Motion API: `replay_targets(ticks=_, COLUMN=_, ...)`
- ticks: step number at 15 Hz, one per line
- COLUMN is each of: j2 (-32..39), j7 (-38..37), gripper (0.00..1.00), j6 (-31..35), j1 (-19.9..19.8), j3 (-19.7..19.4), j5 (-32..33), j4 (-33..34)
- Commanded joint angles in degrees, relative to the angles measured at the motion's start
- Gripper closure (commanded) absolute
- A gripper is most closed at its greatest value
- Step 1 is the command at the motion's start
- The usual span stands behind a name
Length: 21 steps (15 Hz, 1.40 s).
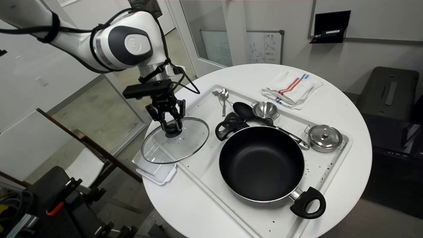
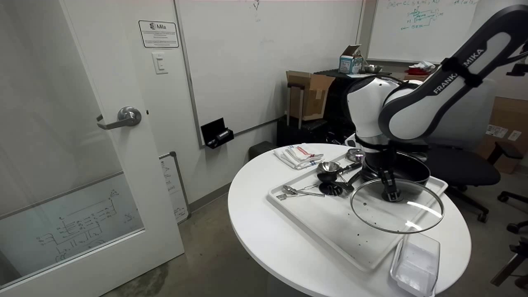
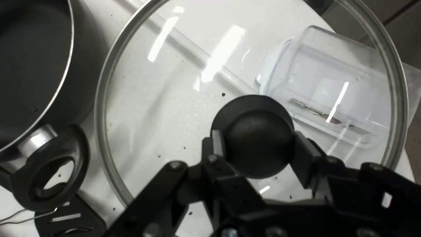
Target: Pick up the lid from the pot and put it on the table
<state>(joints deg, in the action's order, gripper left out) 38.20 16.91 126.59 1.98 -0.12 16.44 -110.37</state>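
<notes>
the gripper (image 1: pixel 172 127) is clutching the lid (image 1: pixel 176 142) by its knob (image 3: pixel 258 144), so lifting is looking done; the pot (image 1: pixel 261 163) is standing uncovered. i'm seeing the lid hanging over tray (image 2: pixel 330 225) and box (image 2: pixel 416 260) near the table (image 1: pixel 178 198) edge, and lowering and letting go are remaining

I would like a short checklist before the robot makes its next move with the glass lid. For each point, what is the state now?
1. Tool closed on the knob of the lid: ok, gripped from opposite sides.
2. Lid apart from the pot: ok.
3. Pot standing on the tray: ok.
4. Bare table under the lid: not ok, it seems; the tray's edge and part of the plastic box show through the glass in the wrist view.
5. Lid's exact height above the table: cannot tell.
</notes>
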Motion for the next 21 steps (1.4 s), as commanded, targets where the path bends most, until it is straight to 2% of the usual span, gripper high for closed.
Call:
replay_targets(ticks=1, j2=0.1, j7=-0.2, gripper=0.50, j6=-0.2, j1=-0.4, j3=0.5, j5=0.3, j4=0.2)
replay_targets(ticks=3, j2=0.2, j7=-0.2, gripper=0.50, j6=-0.2, j1=-0.4, j3=0.5, j5=0.3, j4=0.3)
replay_targets(ticks=4, j2=0.8, j7=0.3, gripper=0.75, j6=0.1, j1=-0.7, j3=0.8, j5=0.0, j4=0.7)
replay_targets(ticks=8, j2=3.5, j7=0.3, gripper=0.75, j6=4.2, j1=-0.9, j3=1.2, j5=-0.1, j4=1.3)
replay_targets(ticks=14, j2=6.0, j7=-0.5, gripper=0.75, j6=13.8, j1=-1.4, j3=0.2, j5=0.1, j4=1.0)
replay_targets(ticks=21, j2=8.3, j7=0.0, gripper=0.75, j6=14.8, j1=-3.0, j3=0.2, j5=-0.6, j4=3.7)
